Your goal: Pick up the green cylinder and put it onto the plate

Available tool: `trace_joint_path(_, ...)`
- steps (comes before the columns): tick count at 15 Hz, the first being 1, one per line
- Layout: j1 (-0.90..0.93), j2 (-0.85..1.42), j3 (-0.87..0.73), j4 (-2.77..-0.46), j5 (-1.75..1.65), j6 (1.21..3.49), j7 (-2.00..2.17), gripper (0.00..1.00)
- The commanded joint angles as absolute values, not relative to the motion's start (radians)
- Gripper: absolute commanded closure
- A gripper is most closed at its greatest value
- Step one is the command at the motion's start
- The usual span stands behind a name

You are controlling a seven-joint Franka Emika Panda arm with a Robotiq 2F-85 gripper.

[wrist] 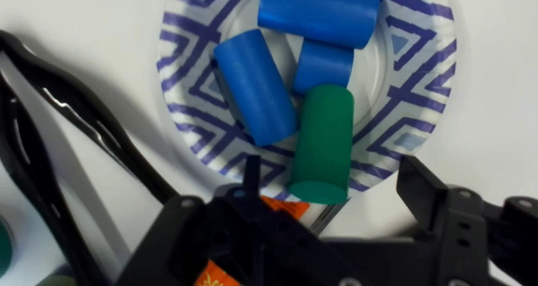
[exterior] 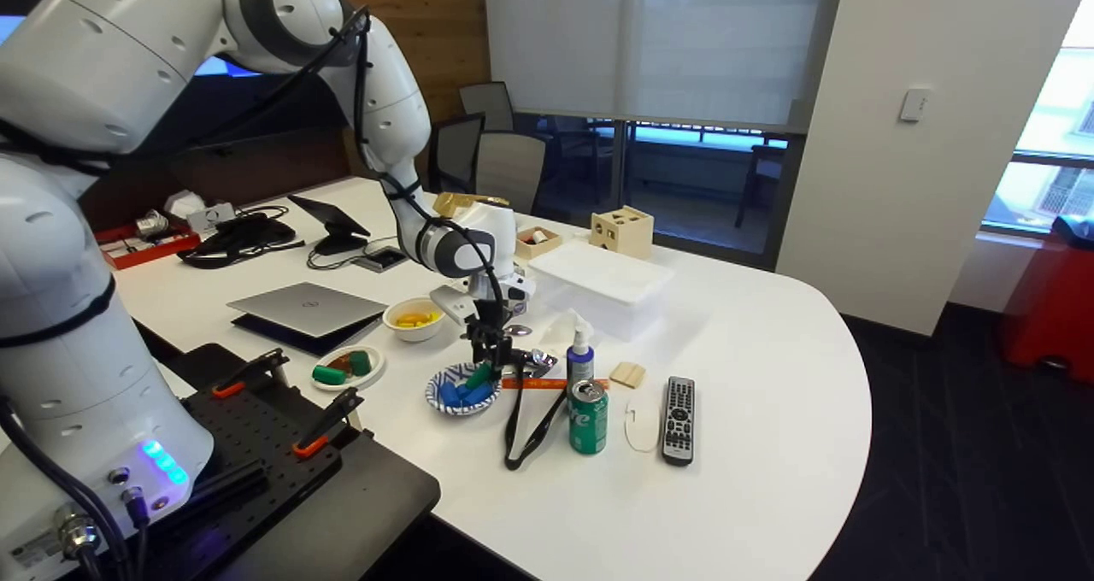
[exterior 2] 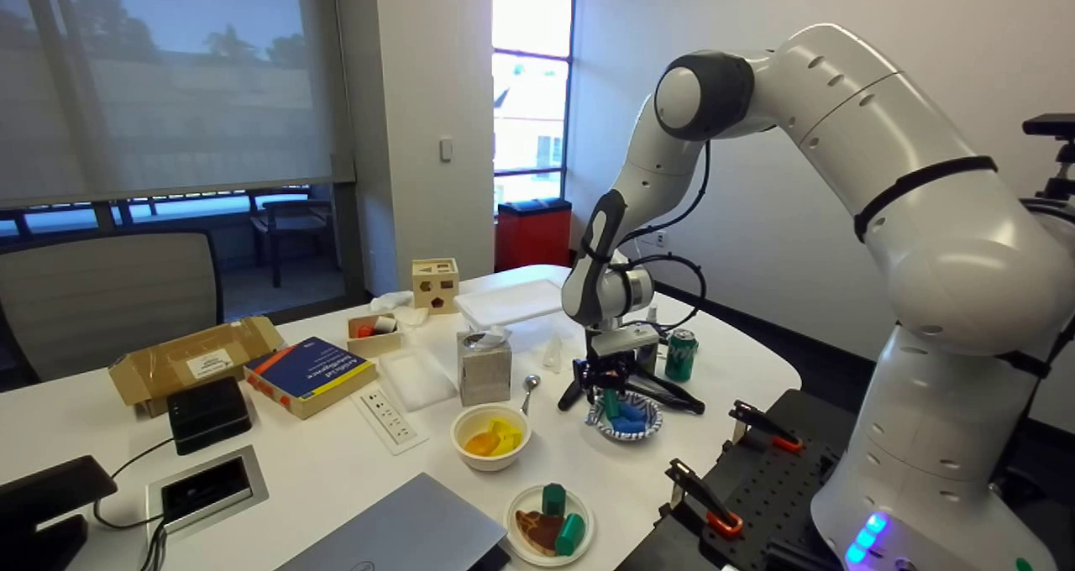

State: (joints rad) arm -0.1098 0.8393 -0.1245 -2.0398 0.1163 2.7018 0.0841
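A green cylinder (wrist: 323,147) leans on blue cylinders (wrist: 256,88) in the blue patterned dish (wrist: 420,63), its near end reaching over the rim. It also shows in both exterior views (exterior: 479,375) (exterior 2: 610,405). My gripper (wrist: 328,174) is open, pointing down at the dish's edge, one finger on each side of the cylinder's near end with gaps on both sides. The gripper also shows in both exterior views (exterior: 491,352) (exterior 2: 605,378). The plate, a shallow pale yellow dish (exterior: 379,367), also visible in an exterior view (exterior 2: 587,522), holds two green pieces and a brown piece.
Black-handled tongs (wrist: 84,96), an orange strip (exterior: 538,384), a spray bottle (exterior: 579,363) and a green can (exterior: 588,423) stand or lie close by. A bowl of yellow pieces (exterior 2: 460,438) and a laptop (exterior: 308,308) are near the plate. A lidded bin (exterior: 602,273) stands behind.
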Motion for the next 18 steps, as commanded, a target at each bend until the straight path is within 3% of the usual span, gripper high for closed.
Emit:
trace_joint_path(1,-0.115,0.856,-0.132,-2.022,0.107,2.718,0.099,0.49)
trace_joint_path(7,-0.112,0.852,-0.139,-2.031,0.107,2.722,0.102,0.92)
trace_joint_path(18,-0.134,0.750,-0.095,-2.092,0.112,2.719,0.044,0.92)
